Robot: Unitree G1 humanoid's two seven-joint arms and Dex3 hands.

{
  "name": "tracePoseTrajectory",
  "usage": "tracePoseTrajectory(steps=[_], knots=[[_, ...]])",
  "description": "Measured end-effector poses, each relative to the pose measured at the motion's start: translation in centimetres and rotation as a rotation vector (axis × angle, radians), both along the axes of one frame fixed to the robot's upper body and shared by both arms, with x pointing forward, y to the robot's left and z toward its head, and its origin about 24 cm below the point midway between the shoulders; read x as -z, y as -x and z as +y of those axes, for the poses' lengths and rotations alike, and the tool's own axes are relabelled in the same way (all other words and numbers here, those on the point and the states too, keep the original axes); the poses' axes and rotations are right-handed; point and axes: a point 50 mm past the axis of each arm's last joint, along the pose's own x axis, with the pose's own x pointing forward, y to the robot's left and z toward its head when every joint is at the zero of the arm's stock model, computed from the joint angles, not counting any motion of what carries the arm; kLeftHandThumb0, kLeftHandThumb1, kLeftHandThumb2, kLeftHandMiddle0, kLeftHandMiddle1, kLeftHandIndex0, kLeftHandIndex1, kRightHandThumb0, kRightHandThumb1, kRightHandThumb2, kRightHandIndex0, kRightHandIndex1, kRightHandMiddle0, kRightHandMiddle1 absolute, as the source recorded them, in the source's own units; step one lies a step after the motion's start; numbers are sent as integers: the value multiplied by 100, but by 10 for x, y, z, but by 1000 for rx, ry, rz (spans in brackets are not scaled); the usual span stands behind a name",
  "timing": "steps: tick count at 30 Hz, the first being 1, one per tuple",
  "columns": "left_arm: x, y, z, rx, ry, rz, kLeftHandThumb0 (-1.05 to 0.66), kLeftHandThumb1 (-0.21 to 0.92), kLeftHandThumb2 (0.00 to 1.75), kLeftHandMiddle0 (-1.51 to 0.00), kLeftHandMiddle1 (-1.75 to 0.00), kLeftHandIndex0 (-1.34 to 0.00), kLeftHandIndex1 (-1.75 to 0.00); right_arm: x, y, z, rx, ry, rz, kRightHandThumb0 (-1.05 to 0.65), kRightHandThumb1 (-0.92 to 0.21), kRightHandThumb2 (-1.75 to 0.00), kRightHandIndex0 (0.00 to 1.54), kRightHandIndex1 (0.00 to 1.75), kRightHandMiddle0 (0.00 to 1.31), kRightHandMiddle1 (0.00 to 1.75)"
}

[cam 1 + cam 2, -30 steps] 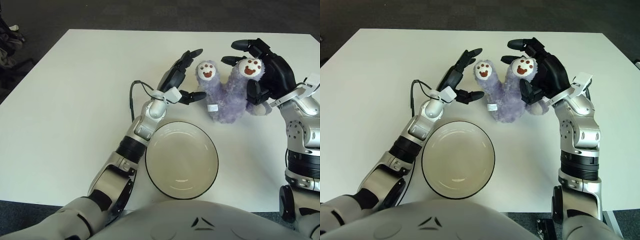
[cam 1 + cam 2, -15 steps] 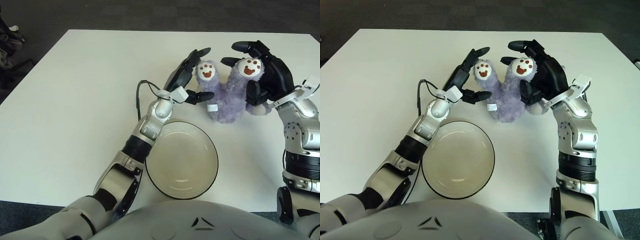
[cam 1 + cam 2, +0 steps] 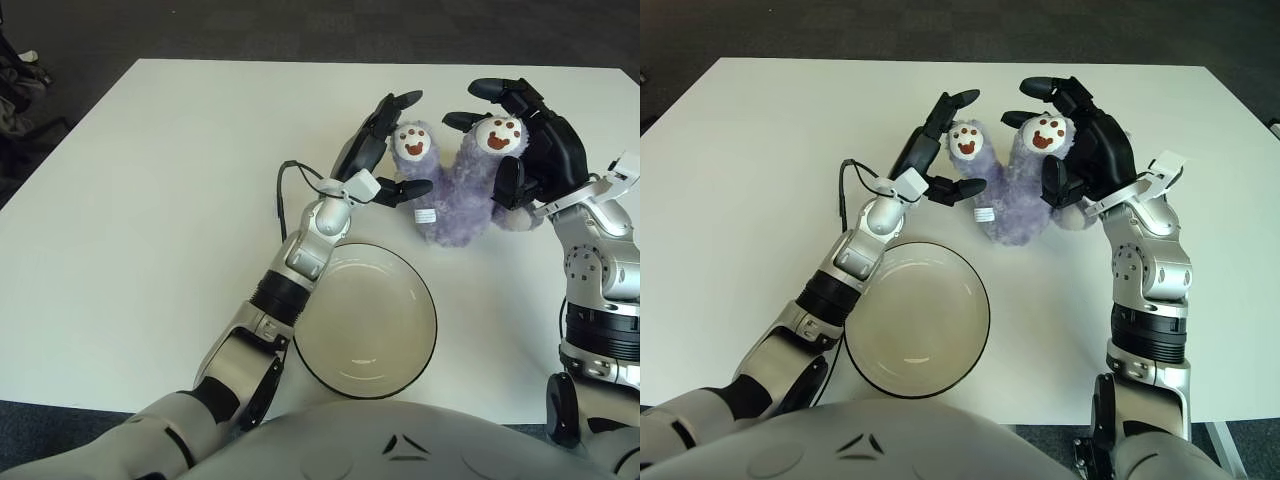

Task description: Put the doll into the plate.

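Observation:
The doll (image 3: pixel 452 198) is a purple plush lying on the white table with two white-soled feet pointing up, just beyond the plate. The plate (image 3: pixel 365 322) is cream with a dark rim, empty, at the near middle. My left hand (image 3: pixel 390 150) is open against the doll's left leg, fingers reaching up past the foot and thumb low by the leg. My right hand (image 3: pixel 492 132) cups the doll's right leg from the right, fingers spread over the foot and thumb across its front, not clenched.
The white table (image 3: pixel 150 200) stretches wide to the left and behind the doll. Dark carpet lies past its far edge. A thin black cable (image 3: pixel 284 186) loops off my left wrist. My left forearm crosses the plate's left rim.
My left hand has moved right and forward until it meets the doll's left leg. The right hand has shifted only slightly, and the doll and plate stay where they were.

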Motion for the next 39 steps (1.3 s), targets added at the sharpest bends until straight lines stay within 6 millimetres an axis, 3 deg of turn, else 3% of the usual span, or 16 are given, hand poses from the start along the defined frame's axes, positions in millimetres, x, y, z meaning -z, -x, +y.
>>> tracePoseTrajectory(steps=[5,8,11,23,39], knots=[[0,-1,-2,-8,-14,11,-55,20,104,-43,-174,-14,-172,1,-1,-2,17,-13,4,0,-12,-141,11,93,0,111],[-1,-1,-3,-15,-11,6,-19,23,122,-56,-160,-46,-169,1,-1,-2,31,-23,5,1,-11,-143,11,93,0,112],[-4,0,-4,-20,2,-5,-7,24,126,-61,-154,-59,-166,1,-1,-2,46,-30,0,1,-11,-143,11,93,0,113],[-11,5,-13,-23,19,-38,-1,17,135,-76,-156,-64,-155,-1,0,0,47,-37,-38,-1,-12,-141,11,92,0,112],[-16,5,-21,0,-4,-24,-1,11,147,-80,-165,-62,-159,-1,0,3,41,-40,-39,-1,-12,-141,11,92,0,112]])
